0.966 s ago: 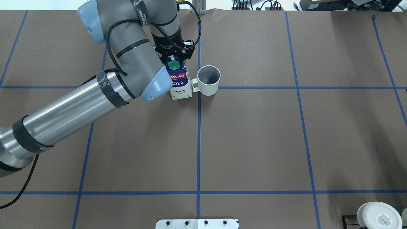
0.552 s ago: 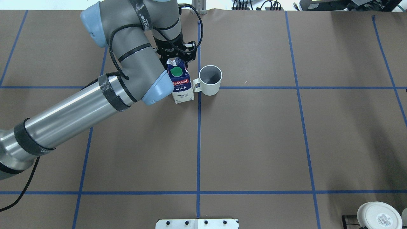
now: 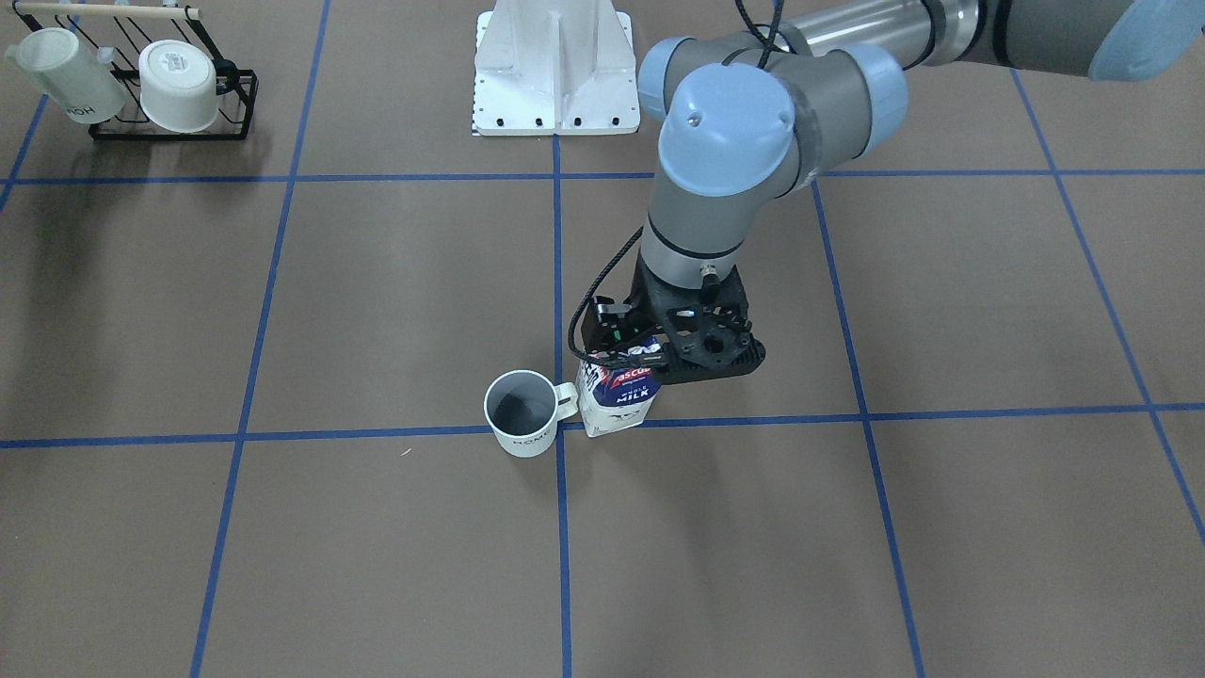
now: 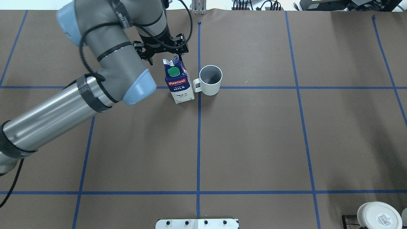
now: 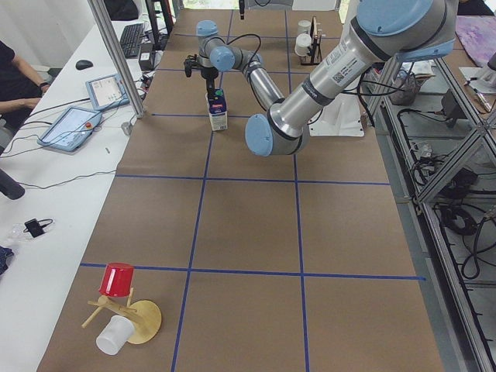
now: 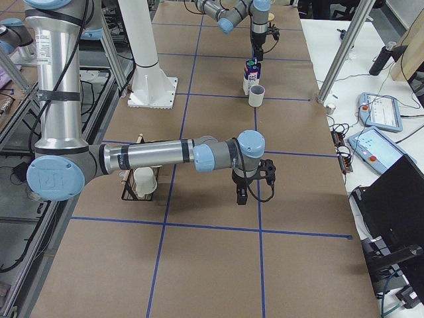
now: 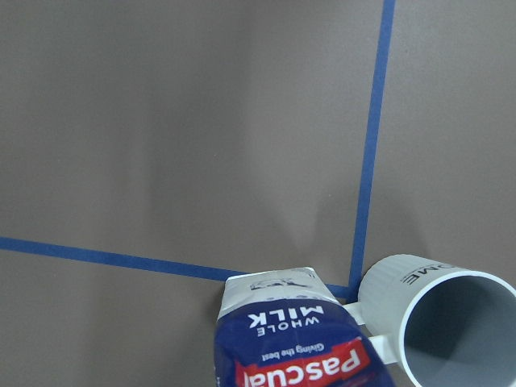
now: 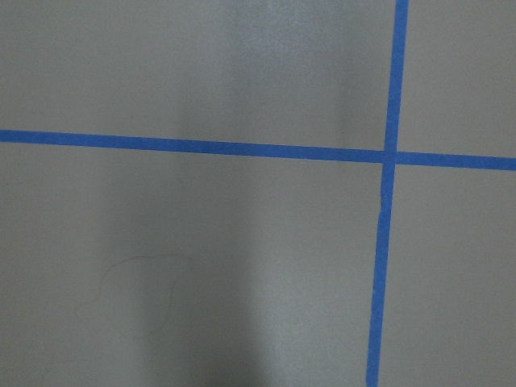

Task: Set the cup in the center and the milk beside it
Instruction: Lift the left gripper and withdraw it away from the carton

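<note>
The milk carton (image 4: pixel 178 84) stands upright just left of the center crossing (image 4: pixel 198 87), and shows in the front view (image 3: pixel 617 403) and the left wrist view (image 7: pixel 290 347). The white mug (image 4: pixel 210 81) stands just right of the crossing, its handle towards the carton, and shows in the front view (image 3: pixel 521 414). My left gripper (image 4: pixel 164 57) is open and empty, above and slightly behind the carton's top, apart from it. My right gripper (image 6: pixel 252 189) hangs over bare table far from both; it is open.
A black rack (image 3: pixel 169 89) with two white cups stands near the robot's base plate (image 3: pixel 555 75). A handleless white cup (image 4: pixel 378 216) shows at the overhead view's bottom right. A red cup on a wooden stand (image 5: pixel 116 280) is at the table's left end.
My left gripper has let go of the carton and moved up and to the left. The carton now stands free beside the mug.
</note>
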